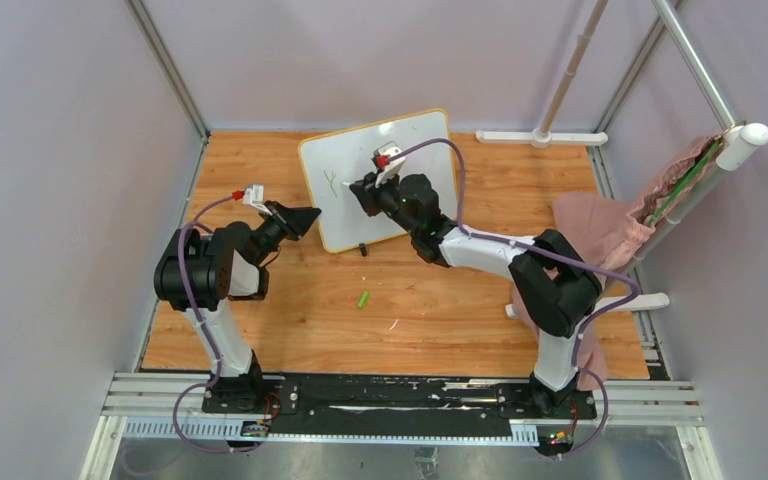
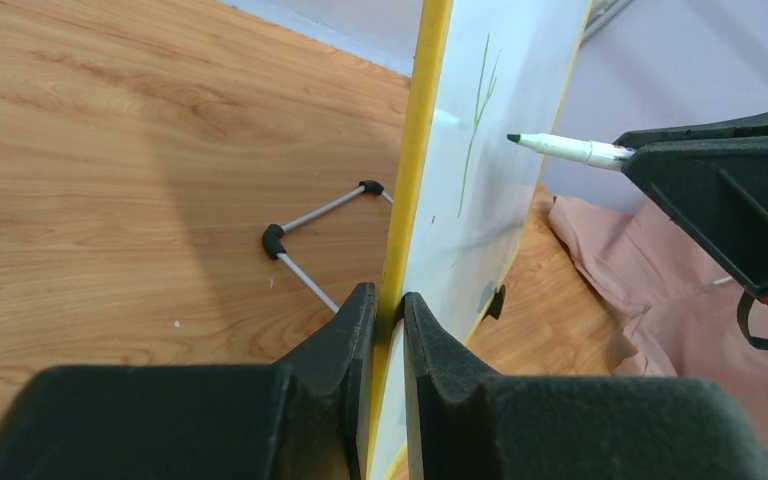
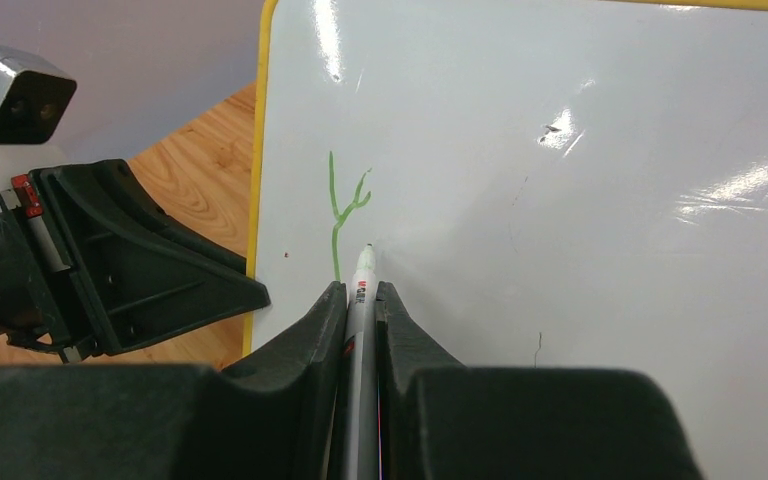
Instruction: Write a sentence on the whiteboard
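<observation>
The whiteboard stands tilted on the wooden table, white with a yellow rim. One green "Y" stroke is on it near its left edge; it also shows in the right wrist view and the left wrist view. My left gripper is shut on the board's left yellow rim. My right gripper is shut on a marker with its green tip just right of the Y, a small gap off the board in the left wrist view.
A green marker cap lies on the table in front of the board. A pink cloth is heaped at the right by a white pole stand. The board's wire stand shows behind it.
</observation>
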Controlling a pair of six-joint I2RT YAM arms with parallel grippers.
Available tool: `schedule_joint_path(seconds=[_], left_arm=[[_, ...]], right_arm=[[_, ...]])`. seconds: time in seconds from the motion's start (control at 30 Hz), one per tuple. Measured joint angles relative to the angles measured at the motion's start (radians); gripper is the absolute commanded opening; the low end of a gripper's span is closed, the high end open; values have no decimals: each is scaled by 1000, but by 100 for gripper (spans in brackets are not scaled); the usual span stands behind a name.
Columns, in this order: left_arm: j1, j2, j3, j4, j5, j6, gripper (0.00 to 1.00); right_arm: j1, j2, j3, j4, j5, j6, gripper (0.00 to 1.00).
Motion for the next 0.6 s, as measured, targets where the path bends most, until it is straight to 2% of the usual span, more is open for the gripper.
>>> schedule_joint_path(seconds=[0.6], left_arm=[[-2,0,0,1,-2,3,0]], right_arm=[[0,28,33,-30,-7,1,0]])
